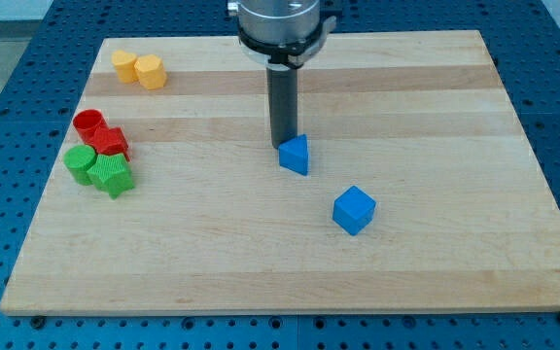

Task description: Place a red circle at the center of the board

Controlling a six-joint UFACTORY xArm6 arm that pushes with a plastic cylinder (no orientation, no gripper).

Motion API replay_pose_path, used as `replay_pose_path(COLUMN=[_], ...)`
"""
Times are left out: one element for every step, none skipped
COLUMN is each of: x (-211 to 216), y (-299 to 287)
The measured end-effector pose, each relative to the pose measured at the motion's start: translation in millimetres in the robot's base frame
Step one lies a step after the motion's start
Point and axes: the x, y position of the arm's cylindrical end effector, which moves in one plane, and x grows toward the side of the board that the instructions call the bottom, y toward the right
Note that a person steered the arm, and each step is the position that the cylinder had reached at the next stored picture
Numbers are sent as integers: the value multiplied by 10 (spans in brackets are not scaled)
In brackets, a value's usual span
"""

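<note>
Eight blocks are counted on the bench (261,272). Two are yellow (125,64) (150,71), two are red, a circle (88,123) and another shape (112,141), two are green (80,161) (113,175), and two are blue, a triangle (297,155) and a cube (354,210).

Two yellow blocks (138,68) sat top left; green blocks (99,170) lay left; a blue triangle (297,155) and blue cube (354,210) lay mid-board.

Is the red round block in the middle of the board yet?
No. The red circle sits near the view's left edge beside the green blocks; my tip touches the blue triangular block.
</note>
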Motion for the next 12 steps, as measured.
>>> replay_pose_path(x=[95,198,122,-105,-253,-277,-277,-276,-276,-328,-535,-789], y=[5,99,6,-499,-1056,-1423,-1622,-1853,-2043,-2045,-1909,-2162])
